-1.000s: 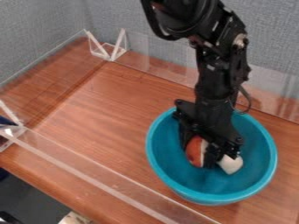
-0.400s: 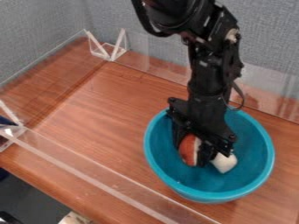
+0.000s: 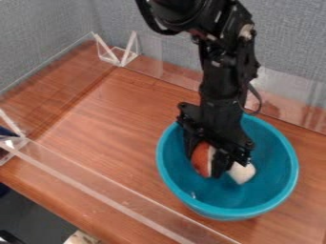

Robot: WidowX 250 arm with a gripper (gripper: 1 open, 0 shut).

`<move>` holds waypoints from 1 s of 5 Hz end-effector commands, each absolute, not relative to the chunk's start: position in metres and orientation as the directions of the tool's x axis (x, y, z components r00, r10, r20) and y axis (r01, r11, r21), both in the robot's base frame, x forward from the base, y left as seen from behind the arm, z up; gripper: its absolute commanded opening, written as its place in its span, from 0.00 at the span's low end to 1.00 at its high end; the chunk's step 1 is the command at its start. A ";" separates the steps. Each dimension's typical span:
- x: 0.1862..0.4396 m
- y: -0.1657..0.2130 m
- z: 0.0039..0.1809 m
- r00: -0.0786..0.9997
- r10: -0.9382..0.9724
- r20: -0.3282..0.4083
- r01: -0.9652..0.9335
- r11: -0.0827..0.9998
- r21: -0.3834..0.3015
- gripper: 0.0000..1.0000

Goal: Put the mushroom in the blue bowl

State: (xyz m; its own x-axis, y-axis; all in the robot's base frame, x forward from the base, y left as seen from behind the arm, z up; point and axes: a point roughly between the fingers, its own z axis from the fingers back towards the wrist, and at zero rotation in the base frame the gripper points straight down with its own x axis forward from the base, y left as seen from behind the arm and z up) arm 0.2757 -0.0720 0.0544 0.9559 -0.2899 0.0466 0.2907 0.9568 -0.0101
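The blue bowl [image 3: 274,195] sits on the wooden table at the right front. My gripper [image 3: 214,157] points straight down inside the bowl, shut on the mushroom [image 3: 205,161]. The mushroom's red-orange cap shows between the black fingers. Its cream-white stem end [image 3: 242,172] sticks out to the right, just above the bowl's floor. The arm hides the bowl's far inner wall.
A clear acrylic wall [image 3: 90,186] runs along the table's front and left edges. A white triangular bracket [image 3: 117,50] is at the back left. A grey backdrop lies behind. Bare wood [image 3: 102,114] stretches left of the bowl.
The arm and the held mushroom have drifted slightly left and up within the bowl. The bowl has shifted a little left with them. The grip is unchanged.
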 end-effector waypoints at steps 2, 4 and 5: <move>0.279 -0.069 0.082 0.955 -0.270 0.125 0.274 0.962 -0.014 0.00; 0.278 -0.068 0.082 0.958 -0.258 0.128 0.262 0.965 -0.014 0.00; 0.277 -0.067 0.082 0.959 -0.253 0.129 0.257 0.966 -0.015 0.00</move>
State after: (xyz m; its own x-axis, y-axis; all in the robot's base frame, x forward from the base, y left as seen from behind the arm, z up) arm 0.2709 -0.0691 0.0619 0.9627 -0.2650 0.0543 0.2662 0.9638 -0.0169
